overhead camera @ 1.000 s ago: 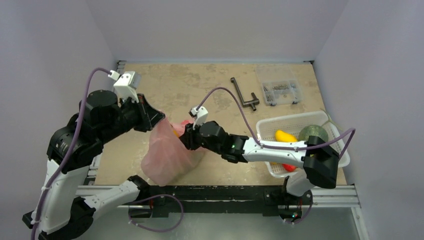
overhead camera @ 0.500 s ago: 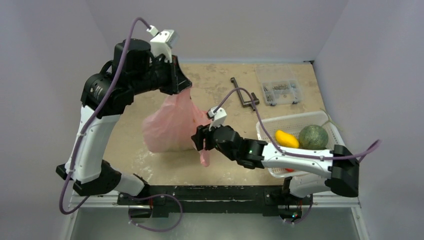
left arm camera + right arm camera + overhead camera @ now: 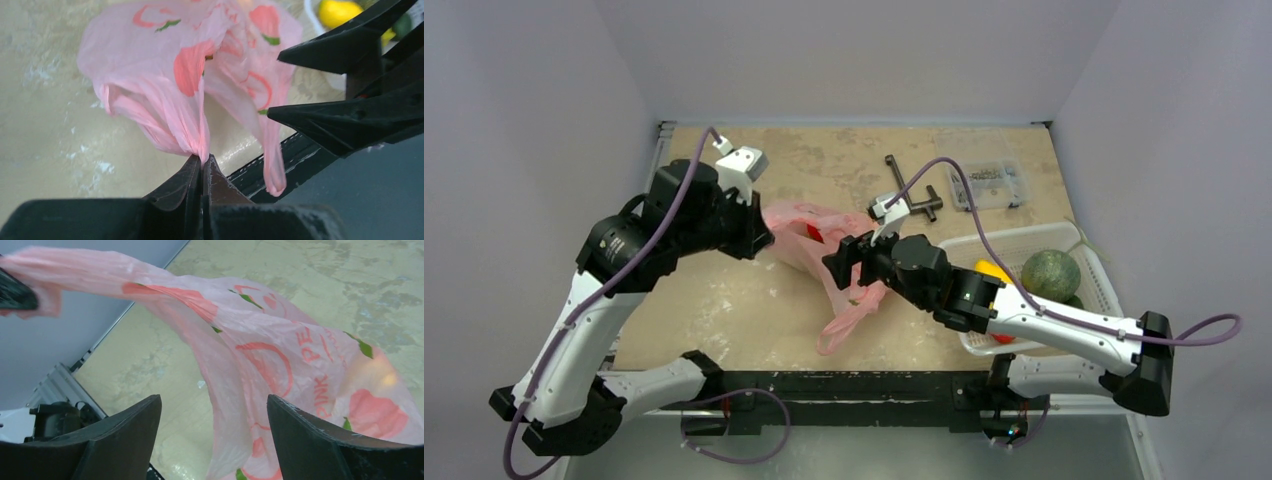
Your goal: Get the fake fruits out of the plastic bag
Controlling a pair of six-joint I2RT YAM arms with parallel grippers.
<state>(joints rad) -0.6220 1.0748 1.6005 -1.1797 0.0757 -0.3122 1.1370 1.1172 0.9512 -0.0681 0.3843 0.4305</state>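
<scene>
The pink plastic bag [image 3: 824,245] is stretched out low over the table, one loop handle [image 3: 834,335] trailing toward the front edge. My left gripper [image 3: 759,232] is shut on a bunched end of the bag [image 3: 200,65], pinching the film at its tips [image 3: 202,162]. My right gripper [image 3: 844,262] is open and hovers over the bag [image 3: 280,355], with film between its spread jaws [image 3: 215,415] but not clamped. An orange-pink patch [image 3: 385,375] shows through the film; I cannot tell whether it is a fruit. The dull green melon [image 3: 1051,273] lies in the white basket.
The white lattice basket [image 3: 1024,240] at the right also holds a yellow fruit [image 3: 994,272]. A clear small-parts box [image 3: 984,182] and a black metal tool [image 3: 914,195] lie at the back. The black front rail [image 3: 844,385] runs along the table's near edge.
My left arm lifted the bag high, then lowered it and pulled it out flatter. My right gripper moved back and to the right along with the bag.
</scene>
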